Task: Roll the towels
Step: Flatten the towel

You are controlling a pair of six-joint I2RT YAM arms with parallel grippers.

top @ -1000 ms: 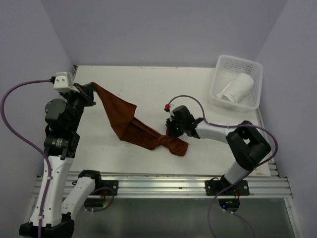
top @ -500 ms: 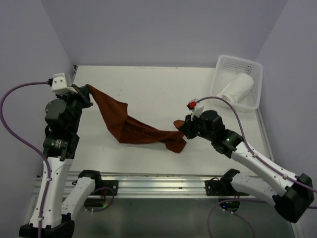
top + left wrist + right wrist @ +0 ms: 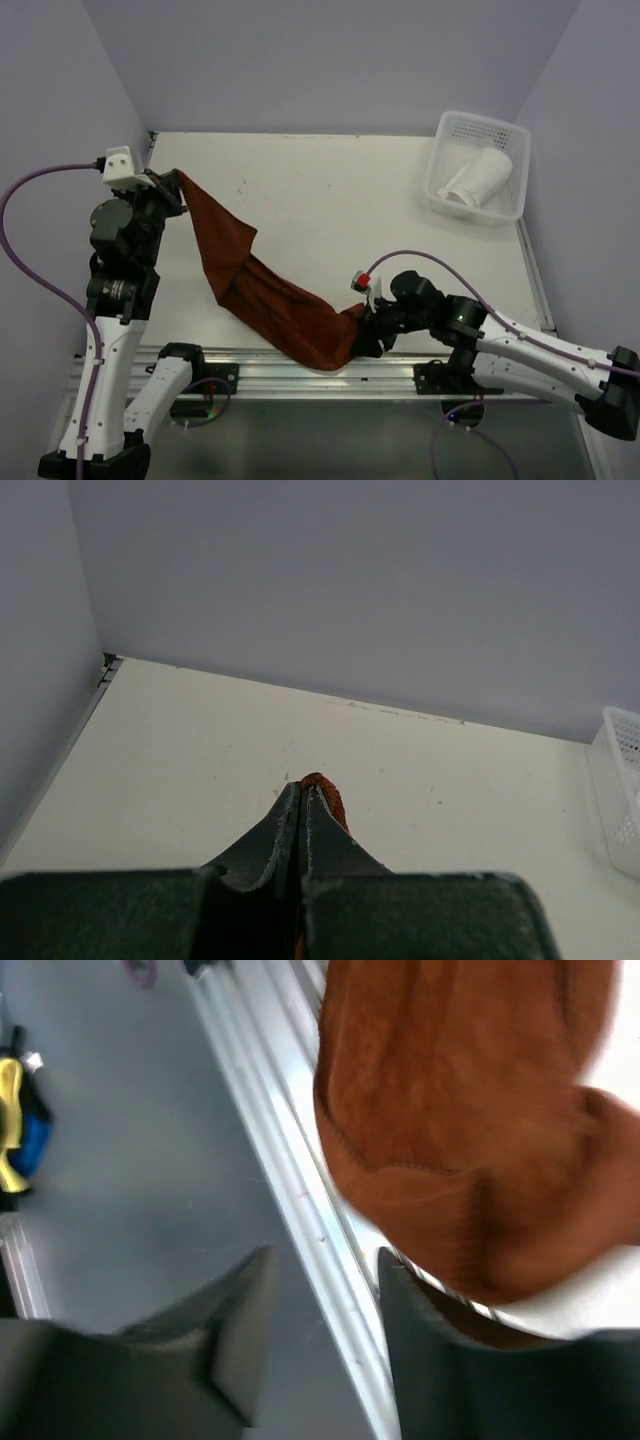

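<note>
Presently, the left gripper point(image 3: 172, 181) is clamped on one corner of the brown towel point(image 3: 255, 290), held raised at the far left of the table point(image 3: 330, 190). The towel runs diagonally to the near edge — its bunched end overhangs the rail point(image 3: 260, 378). The right gripper point(image 3: 363, 335) sits at that end, fingers point(image 3: 235, 1330) apart, nothing between them. The white towel point(image 3: 478, 176) lies rolled in the basket point(image 3: 505, 132) — far right corner.
</note>
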